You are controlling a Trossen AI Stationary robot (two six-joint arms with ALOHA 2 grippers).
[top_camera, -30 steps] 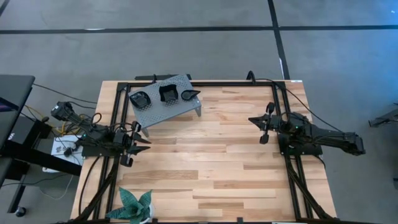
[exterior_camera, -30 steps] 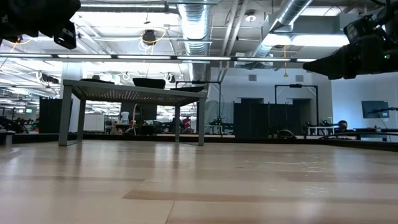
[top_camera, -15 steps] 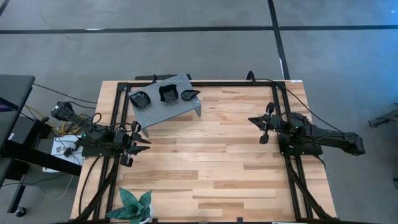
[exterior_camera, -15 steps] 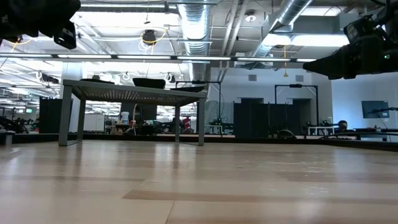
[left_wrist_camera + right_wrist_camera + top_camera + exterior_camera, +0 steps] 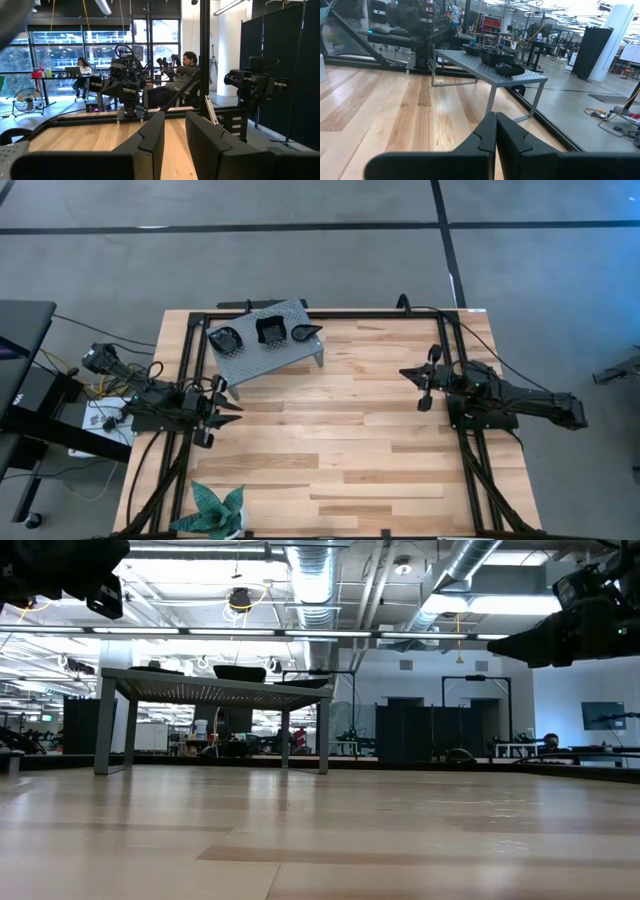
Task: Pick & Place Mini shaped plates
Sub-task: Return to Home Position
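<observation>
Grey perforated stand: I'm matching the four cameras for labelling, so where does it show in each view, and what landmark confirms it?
High view: the stand sits upper left, at the table's corner.
Low view: the stand is left of centre, seen nearly edge-on on its legs.
Left wrist view: not clearly in it.
Right wrist view: the stand is in the middle distance, centre.
Shared landmark: the black mini shaped plates on top of it.
</observation>
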